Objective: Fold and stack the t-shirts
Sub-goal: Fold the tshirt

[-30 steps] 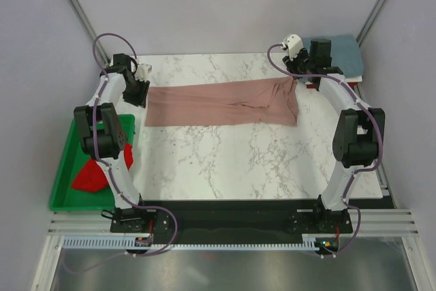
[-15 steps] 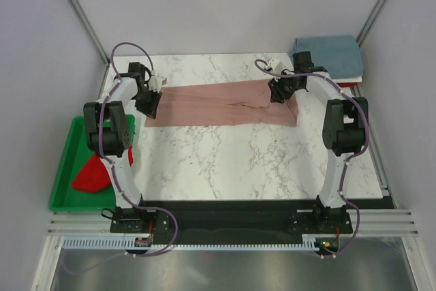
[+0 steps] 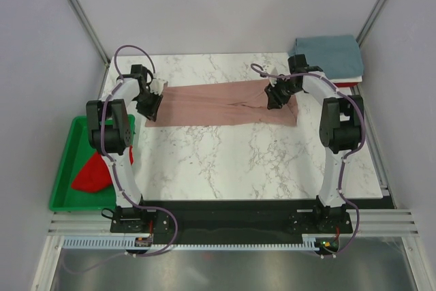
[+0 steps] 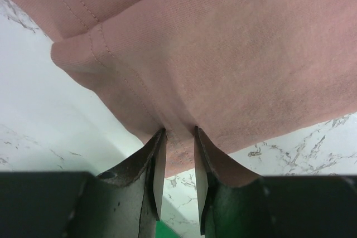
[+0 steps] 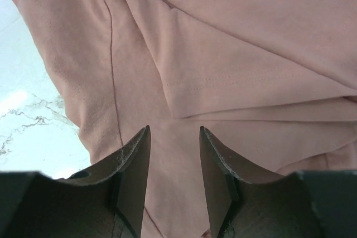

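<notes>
Folding is midway on the dusty-pink cotton t-shirt (image 3: 218, 103), which lies as a long, narrow band across the far half of the white marbled worktop (image 3: 238, 161), doubled lengthwise. The left claw (image 3: 151, 105) sits at the band's left end, nearly closed, with the cloth lying unpinched between its fingers (image 4: 158, 163). The right claw (image 3: 274, 96) is low over the cloth near the right end, jaws about half apart above flat layers. Nothing appears gripped there.

The step in hand looks like taking hold of both ends for a crosswise fold. The next move therefore calls for the right claw to close on all layers at an edge, not mid-panel, before either end lifts.

The band's near edge runs straight, while the right end shows overlapping seams and a loose flap. The near half of the worktop shows only marble, which gives room to carry one end over. A grey-blue folded t-shirt (image 3: 328, 56) rests at the far right corner, close behind the right arm. A bright red t-shirt (image 3: 92, 172) waits in the green plastic tray (image 3: 61, 202) off the left edge.
</notes>
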Robot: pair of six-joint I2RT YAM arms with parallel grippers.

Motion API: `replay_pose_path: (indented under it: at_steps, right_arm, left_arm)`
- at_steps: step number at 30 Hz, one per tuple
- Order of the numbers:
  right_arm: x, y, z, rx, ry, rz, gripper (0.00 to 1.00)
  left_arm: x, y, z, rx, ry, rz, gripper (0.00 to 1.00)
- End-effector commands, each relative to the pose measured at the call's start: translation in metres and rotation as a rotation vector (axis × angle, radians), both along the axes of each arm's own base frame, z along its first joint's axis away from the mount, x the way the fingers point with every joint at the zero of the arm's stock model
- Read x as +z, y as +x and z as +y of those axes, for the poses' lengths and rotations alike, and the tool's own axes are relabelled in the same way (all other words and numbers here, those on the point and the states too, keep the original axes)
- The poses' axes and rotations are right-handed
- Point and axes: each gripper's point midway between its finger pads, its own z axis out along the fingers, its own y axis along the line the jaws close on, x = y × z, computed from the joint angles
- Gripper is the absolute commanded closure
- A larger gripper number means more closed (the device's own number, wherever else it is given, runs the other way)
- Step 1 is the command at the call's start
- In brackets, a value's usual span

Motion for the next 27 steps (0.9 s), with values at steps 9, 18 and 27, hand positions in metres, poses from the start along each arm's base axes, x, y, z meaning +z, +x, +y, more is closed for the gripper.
replay_pose_path:
  at_steps: [9,18,27]
  right_arm:
    - [-0.006,0.015,0.023,0.072,0.013,-0.029,0.56]
    - [0.002,0.035,0.021,0.040,-0.011,-0.087,0.89]
    - [0.044,0.094,0.061,0.026,-0.013,-0.328,0.87]
  left_arm:
    - [-0.007,0.000,-0.005,-0.043,0.029,0.019,0.67]
    - [-0.007,0.001,-0.004,-0.042,0.032,0.019,0.67]
    - [0.013,0.008,-0.006,-0.058,0.027,-0.041,0.65]
